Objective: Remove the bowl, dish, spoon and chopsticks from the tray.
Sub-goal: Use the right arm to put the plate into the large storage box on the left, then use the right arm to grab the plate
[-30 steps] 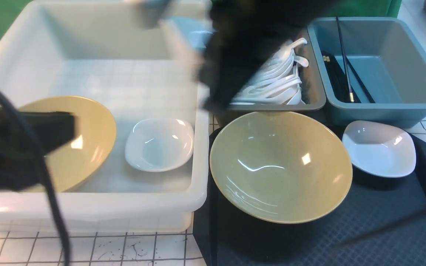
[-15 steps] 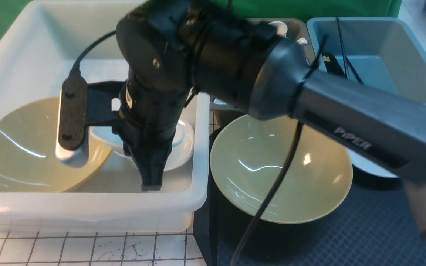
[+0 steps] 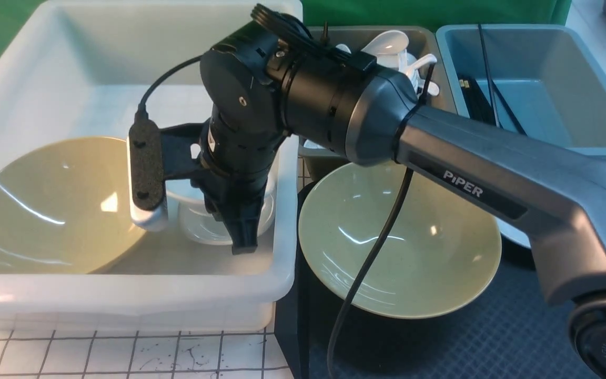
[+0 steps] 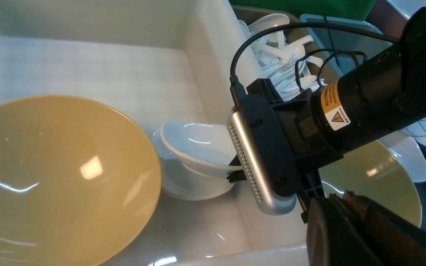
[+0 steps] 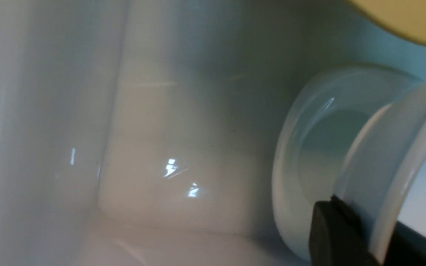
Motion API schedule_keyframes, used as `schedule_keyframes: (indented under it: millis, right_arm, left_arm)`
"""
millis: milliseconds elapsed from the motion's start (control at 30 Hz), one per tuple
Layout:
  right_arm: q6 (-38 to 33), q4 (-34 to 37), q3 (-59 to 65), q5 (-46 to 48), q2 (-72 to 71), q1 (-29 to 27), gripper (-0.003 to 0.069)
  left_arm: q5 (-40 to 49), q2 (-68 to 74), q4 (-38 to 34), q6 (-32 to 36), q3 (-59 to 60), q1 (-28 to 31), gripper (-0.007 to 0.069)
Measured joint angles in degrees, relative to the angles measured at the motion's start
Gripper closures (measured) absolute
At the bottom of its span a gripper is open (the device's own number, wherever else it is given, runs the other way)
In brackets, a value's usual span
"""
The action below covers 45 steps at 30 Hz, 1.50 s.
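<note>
Your right hand is pinched shut on the dish by its rim, holding it over a second dish in the white tub. This looks like the dish drop-off: lower a touch, then open. The bowl sits on the tray.

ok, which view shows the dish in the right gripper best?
Left wrist view: the white dish shows almost whole, pinched at its rim by the right gripper, above another dish. Front view: the arm hides most of it. Right wrist view: just a blurred rim.
</note>
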Motion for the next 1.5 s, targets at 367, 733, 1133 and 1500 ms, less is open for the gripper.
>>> schedule_keyframes:
  millis: [367, 733, 1133, 1500]
  right_arm:
    - [-1.48, 0.08, 0.0, -1.54, 3.1, -0.68, 0.0602]
    - [-3.05, 0.13, 0.0, -1.85, 4.09, -1.13, 0.0553]
    - [-3.38, -0.52, 0.0, -2.66, 4.09, -2.06, 0.0244]
    - [3.29, -1.8, -0.04, -1.83, 3.64, -2.24, 0.0206]
  left_arm:
    - [0.0, 0.0, 0.0, 0.0, 0.0, 0.0, 0.0625]
    - [0.06, -0.18, 0.0, 0.0, 0.0, 0.0, 0.0625]
    - [-0.24, -0.18, -2.16, 0.88, 0.0, 0.0, 0.0625]
    - [-0.34, -0.18, -4.89, 3.35, 0.0, 0.0, 0.0625]
